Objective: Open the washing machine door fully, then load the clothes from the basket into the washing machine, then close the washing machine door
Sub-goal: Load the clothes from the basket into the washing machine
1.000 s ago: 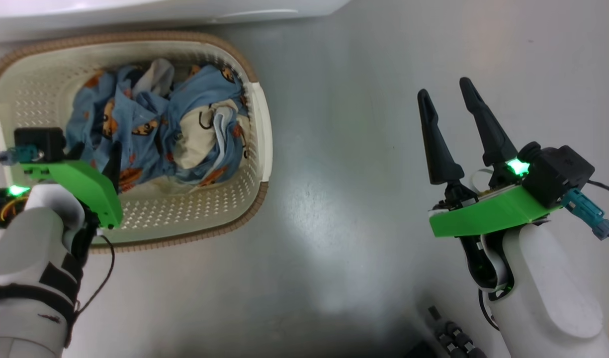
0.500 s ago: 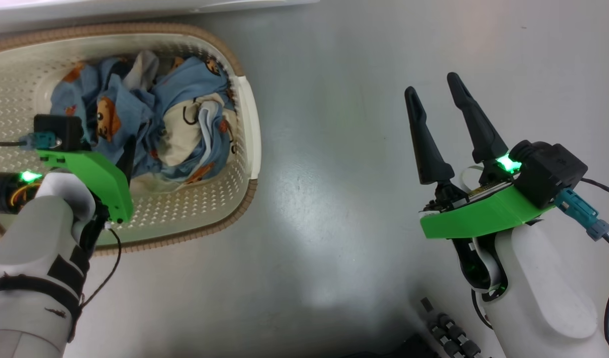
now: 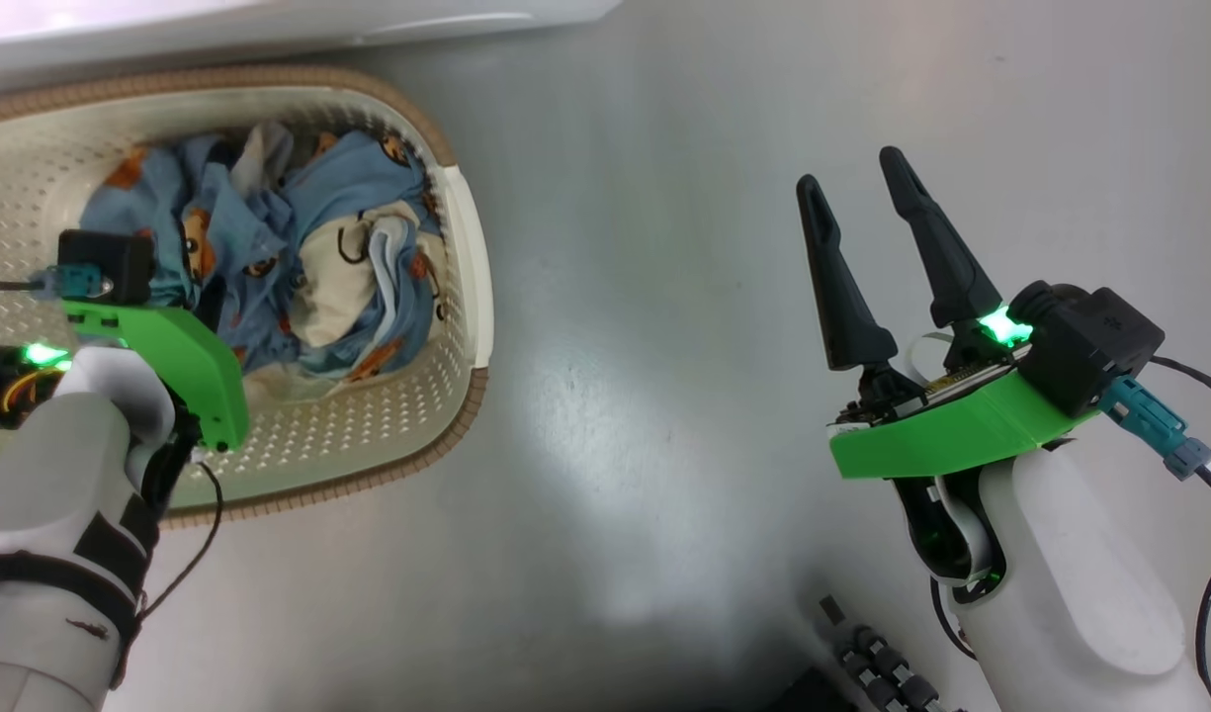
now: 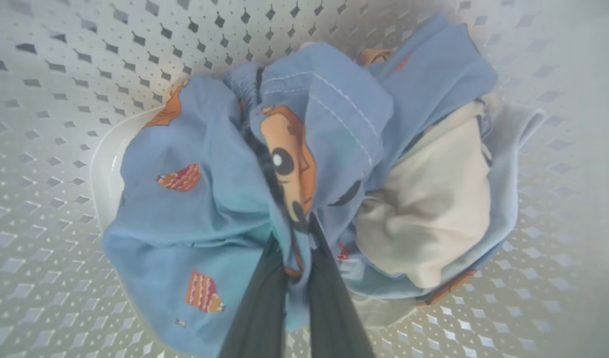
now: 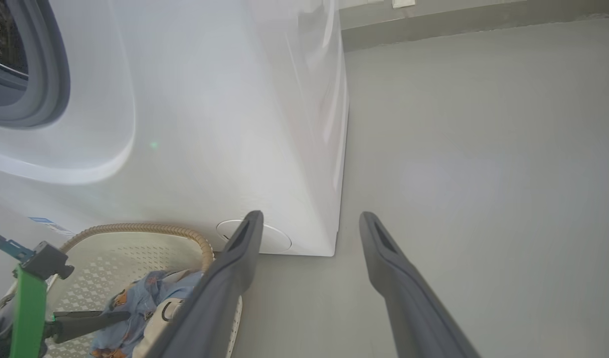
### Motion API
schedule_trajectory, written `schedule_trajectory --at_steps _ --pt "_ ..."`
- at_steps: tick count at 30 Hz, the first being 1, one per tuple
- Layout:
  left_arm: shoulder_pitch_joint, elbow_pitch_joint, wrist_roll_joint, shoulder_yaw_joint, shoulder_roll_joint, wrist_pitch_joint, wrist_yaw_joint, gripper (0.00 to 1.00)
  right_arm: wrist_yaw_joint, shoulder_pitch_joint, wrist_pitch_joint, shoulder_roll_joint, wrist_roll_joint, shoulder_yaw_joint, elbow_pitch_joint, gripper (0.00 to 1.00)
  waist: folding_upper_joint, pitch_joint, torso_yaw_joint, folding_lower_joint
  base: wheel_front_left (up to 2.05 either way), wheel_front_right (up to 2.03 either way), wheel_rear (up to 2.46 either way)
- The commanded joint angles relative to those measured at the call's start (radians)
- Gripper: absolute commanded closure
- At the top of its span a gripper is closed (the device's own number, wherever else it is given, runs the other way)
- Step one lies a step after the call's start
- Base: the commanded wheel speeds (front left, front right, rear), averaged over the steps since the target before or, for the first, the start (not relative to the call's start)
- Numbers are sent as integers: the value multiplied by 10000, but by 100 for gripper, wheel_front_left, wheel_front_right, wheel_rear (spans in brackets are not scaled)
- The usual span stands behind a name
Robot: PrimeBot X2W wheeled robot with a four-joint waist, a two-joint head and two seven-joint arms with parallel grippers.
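In the left wrist view, the left gripper [image 4: 300, 227] had its jaws pinched together on a fold of the clothes [image 4: 195, 209], which lay bundled in the basket [image 3: 467, 267] at the upper left of the head view. The right gripper [image 3: 850, 170], at the right, held nothing, jaws apart. The washing machine [image 5: 210, 124] showed its grey ring [image 5: 53, 84] uncovered, so the door seemed open. Loading was only beginning, and closing was yet to do.
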Motion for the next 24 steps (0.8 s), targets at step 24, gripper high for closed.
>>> schedule_trajectory --at_steps 24 --pt "2942 -1356 -2237 -64 258 -2260 6 100 56 1695 -80 5 -35 -385 570 0 0 -4329 1028 0 0 0 0"
